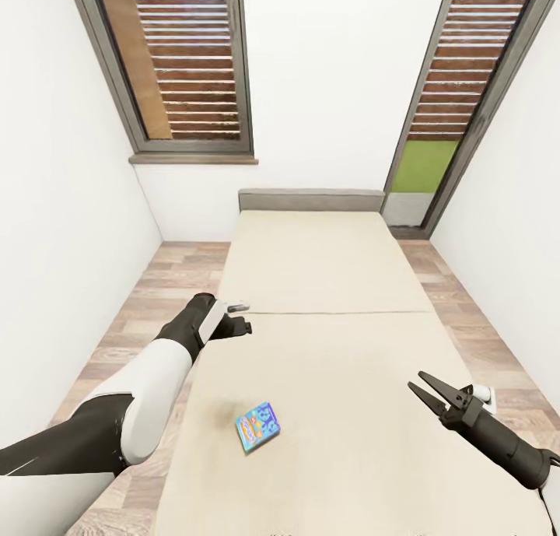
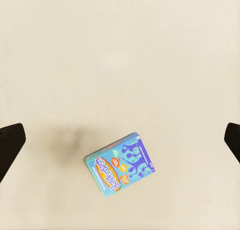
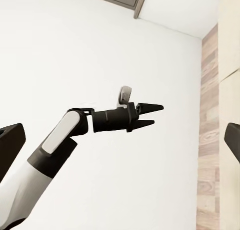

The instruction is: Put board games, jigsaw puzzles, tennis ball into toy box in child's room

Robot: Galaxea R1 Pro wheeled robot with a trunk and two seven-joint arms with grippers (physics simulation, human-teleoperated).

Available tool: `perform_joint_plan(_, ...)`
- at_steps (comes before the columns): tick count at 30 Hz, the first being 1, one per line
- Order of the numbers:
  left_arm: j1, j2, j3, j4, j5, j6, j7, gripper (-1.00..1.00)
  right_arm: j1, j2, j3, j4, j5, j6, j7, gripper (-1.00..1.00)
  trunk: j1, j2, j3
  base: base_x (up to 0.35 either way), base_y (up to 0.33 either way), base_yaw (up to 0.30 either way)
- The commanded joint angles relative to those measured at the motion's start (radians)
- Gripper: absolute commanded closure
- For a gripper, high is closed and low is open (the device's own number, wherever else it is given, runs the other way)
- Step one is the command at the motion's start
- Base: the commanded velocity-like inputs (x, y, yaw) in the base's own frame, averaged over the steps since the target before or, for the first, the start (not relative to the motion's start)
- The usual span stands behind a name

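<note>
A small blue board game box (image 1: 258, 425) lies flat on the beige bed (image 1: 327, 287), near its foot and left of centre. The left wrist view looks straight down on the same box (image 2: 121, 163), which lies between and a little past the spread fingers (image 2: 10, 142). My left gripper (image 1: 239, 324) hangs open above the bed's left edge, well above and beyond the box. Over the bed's right edge my right gripper (image 1: 426, 389) is open with nothing in it. From the right wrist view I see the left gripper (image 3: 152, 115) across the bed with its jaws apart. Only one board game is in view.
The bed fills the middle of a narrow room with white walls close on both sides. Strips of wooden floor (image 1: 148, 303) run along each side. A shuttered window (image 1: 187, 61) is at the back left and a glass door (image 1: 459, 108) at the back right.
</note>
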Motion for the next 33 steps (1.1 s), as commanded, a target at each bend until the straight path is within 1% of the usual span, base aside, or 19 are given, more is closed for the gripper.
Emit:
perform_joint_plan(1, -0.001, -0.001, 0.005, -0.003, 0.007, 0.004, 0.007, -1.0, -0.001, 0.0, -0.001, 0.0, 0.0, 0.004, 0.003, -1.0, 0.0, -0.002, -0.003, 0.0, 0.0, 0.0)
perform_joint_plan(4, -0.001, -0.001, 0.004, -0.005, 0.008, 0.0, 0.006, -1.0, -0.001, 0.0, -0.001, 0.0, 0.001, 0.004, 0.003, -1.0, 0.0, -0.002, -0.008, 0.0, 0.0, 0.0)
perform_joint_plan(13, -0.001, -0.001, 0.005, -0.001, 0.011, -0.057, 0.004, -1.0, -0.001, -0.001, -0.003, 0.0, 0.002, 0.004, 0.003, -1.0, 0.0, -0.002, -0.023, 0.0, 0.0, 0.0)
perform_joint_plan(18, -0.001, -0.001, 0.004, 0.004, 0.012, -0.101, 0.003, -1.0, -0.001, -0.001, -0.027, 0.0, 0.0, 0.004, 0.003, -1.0, 0.0, -0.002, -0.031, 0.0, 0.0, 0.0)
perform_joint_plan(25, -0.001, -0.001, 0.003, 0.006, 0.012, -0.113, 0.0, -1.0, -0.001, 0.0, -0.037, 0.001, 0.0, 0.004, 0.003, -1.0, 0.0, -0.002, -0.043, 0.0, 0.0, 0.0)
perform_joint_plan(27, -0.001, -0.001, 0.003, 0.006, 0.013, -0.113, -0.014, -1.0, -0.001, 0.0, -0.038, 0.001, 0.0, 0.004, 0.004, -1.0, 0.0, -0.002, -0.046, 0.0, 0.0, 0.0)
perform_joint_plan(29, -0.001, -0.001, 0.002, 0.007, 0.014, -0.113, -0.064, -1.0, -0.001, -0.001, -0.038, 0.001, 0.0, 0.004, 0.004, -1.0, 0.0, -0.002, -0.049, 0.0, 0.0, 0.0)
perform_joint_plan(32, -0.001, -0.001, 0.002, 0.011, 0.013, -0.113, -0.114, -1.0, -0.001, -0.001, -0.039, 0.001, 0.0, 0.004, 0.004, -1.0, 0.0, -0.002, -0.054, 0.0, 0.0, 0.0)
perform_joint_plan(33, -0.001, -0.001, 0.001, 0.015, 0.013, -0.112, -0.147, -1.0, -0.001, -0.001, -0.039, 0.001, 0.0, 0.004, 0.004, -1.0, 0.0, -0.002, -0.056, 0.0, 0.0, 0.0)
